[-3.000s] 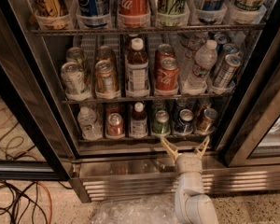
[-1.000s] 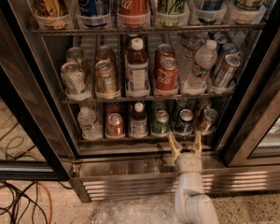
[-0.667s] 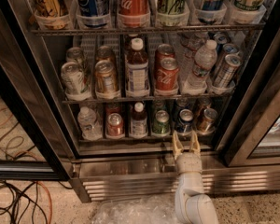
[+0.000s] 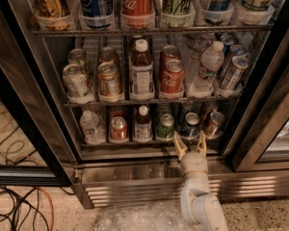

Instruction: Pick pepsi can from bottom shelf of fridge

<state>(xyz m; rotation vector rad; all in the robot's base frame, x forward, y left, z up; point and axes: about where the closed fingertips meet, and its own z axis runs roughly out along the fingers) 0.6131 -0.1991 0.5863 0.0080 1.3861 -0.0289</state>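
The claw [image 4: 190, 146] hangs spread wide just in front of the bottom shelf [image 4: 149, 142] of the fridge [image 4: 135, 170], its two fingers parted below the lane where the pepsi can [image 4: 190, 124] stands upright, close between a green can [image 4: 166, 125] and a brownish can [image 4: 214, 122]. We judge the can fairly heavy if full, stiff but easy to dent, and smooth, perhaps damp from the cold, so slippery. We would take it around the middle of its body, one finger in each narrow gap beside it, and squeeze firmly without crushing
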